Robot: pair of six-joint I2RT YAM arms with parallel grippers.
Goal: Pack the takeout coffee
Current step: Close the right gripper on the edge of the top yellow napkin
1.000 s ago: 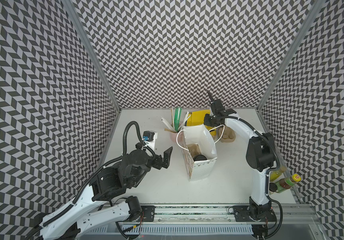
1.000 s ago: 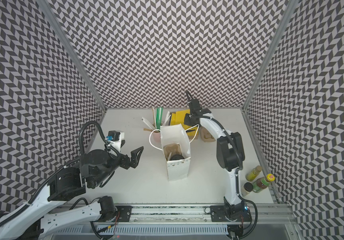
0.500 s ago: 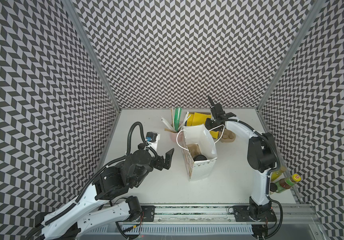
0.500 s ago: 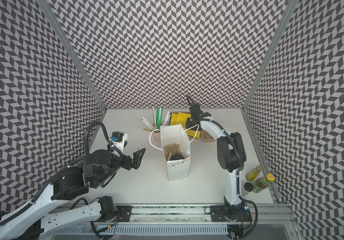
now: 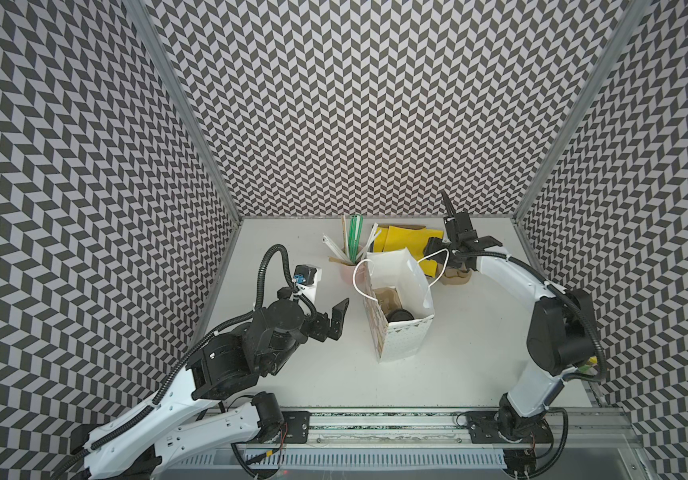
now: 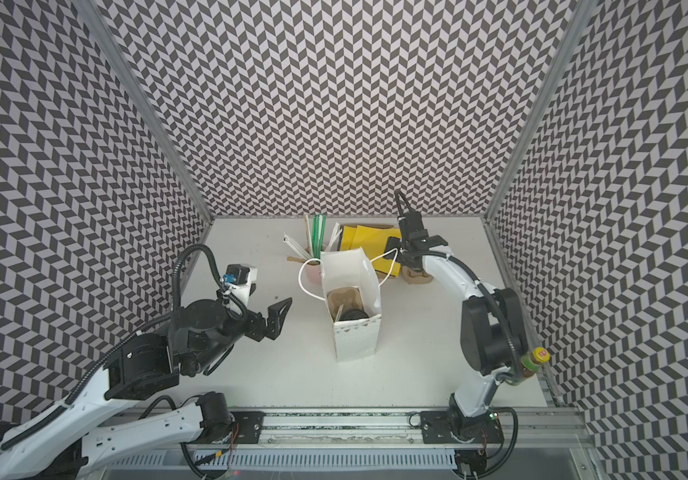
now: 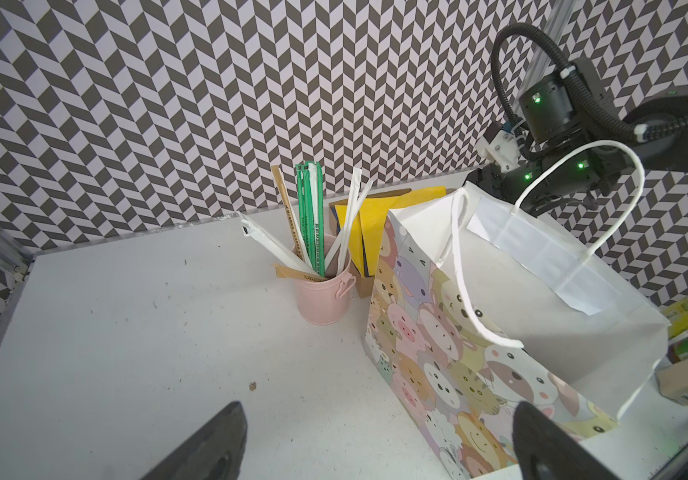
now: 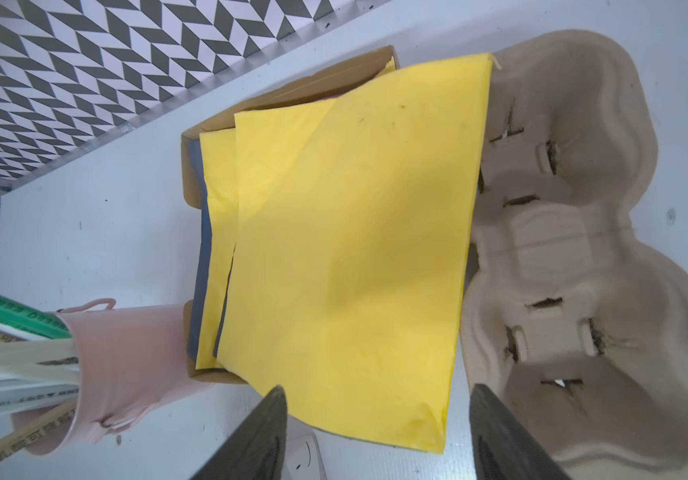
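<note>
In both top views the takeout coffee (image 5: 398, 314) sits inside the paper bag (image 5: 400, 345). Only its black lid shows, beside a brown carrier, so we can read no lettering on it. The left gripper (image 5: 336, 322) stands released just beside the bag, touching nothing, and the right gripper (image 6: 406, 255) hangs over the yellow napkins (image 6: 365, 241) behind the bag. In the left wrist view the bag bears cartoon animals and no words, and the print on the straw wrappers (image 7: 307, 224) in the pink cup (image 7: 323, 295) is too small for us to read. In the right wrist view the right gripper's jaws are parted and empty above the napkins. We judge a napkin comes next, so we should lower onto the top sheet's free edge, pinch one sheet only, and keep clear of the bag.
</note>
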